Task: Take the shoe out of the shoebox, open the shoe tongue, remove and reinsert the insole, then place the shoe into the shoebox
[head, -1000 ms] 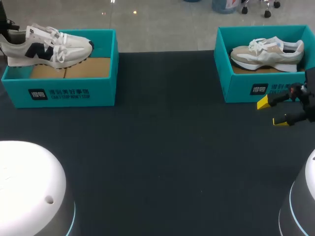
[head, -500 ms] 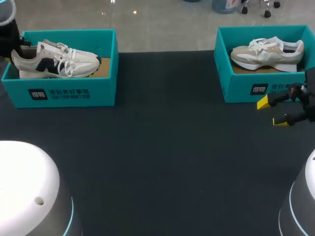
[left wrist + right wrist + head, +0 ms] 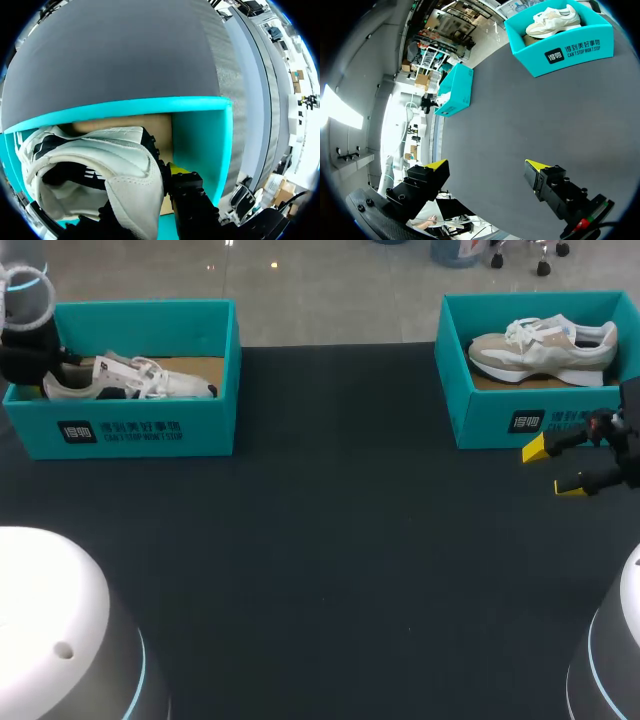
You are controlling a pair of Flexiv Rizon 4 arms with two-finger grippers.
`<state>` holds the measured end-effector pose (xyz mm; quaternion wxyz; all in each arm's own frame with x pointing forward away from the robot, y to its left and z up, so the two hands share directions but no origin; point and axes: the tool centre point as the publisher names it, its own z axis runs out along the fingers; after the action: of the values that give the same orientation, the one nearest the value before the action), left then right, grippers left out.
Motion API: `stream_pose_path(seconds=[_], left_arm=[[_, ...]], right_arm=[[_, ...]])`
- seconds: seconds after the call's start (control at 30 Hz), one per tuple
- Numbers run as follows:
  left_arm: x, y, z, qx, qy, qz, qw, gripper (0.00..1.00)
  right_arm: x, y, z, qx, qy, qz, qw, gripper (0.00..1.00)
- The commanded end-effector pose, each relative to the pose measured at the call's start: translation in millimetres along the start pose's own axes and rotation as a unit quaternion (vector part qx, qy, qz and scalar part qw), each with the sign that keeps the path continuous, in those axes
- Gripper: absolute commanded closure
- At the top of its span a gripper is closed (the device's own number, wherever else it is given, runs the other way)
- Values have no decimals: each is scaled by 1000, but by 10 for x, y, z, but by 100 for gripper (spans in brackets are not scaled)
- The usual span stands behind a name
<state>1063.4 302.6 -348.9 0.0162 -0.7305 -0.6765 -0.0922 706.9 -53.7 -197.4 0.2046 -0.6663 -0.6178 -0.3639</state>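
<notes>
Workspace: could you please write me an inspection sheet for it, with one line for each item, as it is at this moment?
Surface: dark table, bare between the two boxes.
Job's things: white and navy shoe sits low inside the left shoebox, its toe toward the table's middle.
Clutter: nothing seen loose; a right shoebox holds a beige shoe.
Grippers: left claw is shut on the white and navy shoe at the heel, inside the box. Right claw is open and empty, above the table in front of the right shoebox.
Cables: nothing seen on the table.
Surroundings: nothing seen reaching over the table.
</notes>
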Motion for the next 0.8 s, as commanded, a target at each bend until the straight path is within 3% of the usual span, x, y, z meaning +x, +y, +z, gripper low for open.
stream_pose_path(seconds=[0.03, 0.43, 0.47, 0.57, 0.6, 0.63, 0.67, 0.7, 0.8], left_arm=[[-29, 34, 148, 7, -2, 8, 1000, 100], [-103, -10, 371, 33, 5, 16, 999, 99], [-107, -21, 365, 32, 4, 18, 999, 83], [-117, -41, 332, 29, 3, 20, 999, 65], [-121, -49, 316, 28, 1, 21, 999, 55], [-120, -55, 297, 28, 1, 21, 999, 36], [-120, -62, 273, 25, -2, 21, 999, 10], [-121, -68, 242, 24, -3, 22, 999, 0], [-135, -81, 121, 13, -6, 25, 1000, 0]], right_arm=[[3, -9, 4, 0, -2, 1, 1000, 0], [3, -9, 4, 0, -2, 1, 1000, 0], [3, -9, 4, 0, -2, 1, 1000, 0], [3, -9, 4, 0, -2, 1, 1000, 0], [3, -9, 4, 0, -2, 1, 1000, 0], [3, -9, 4, 0, -2, 1, 1000, 0], [3, -9, 4, 0, -2, 1, 1000, 0], [3, -9, 4, 0, -2, 1, 1000, 0], [3, -9, 4, 0, -2, 1, 1000, 0]])
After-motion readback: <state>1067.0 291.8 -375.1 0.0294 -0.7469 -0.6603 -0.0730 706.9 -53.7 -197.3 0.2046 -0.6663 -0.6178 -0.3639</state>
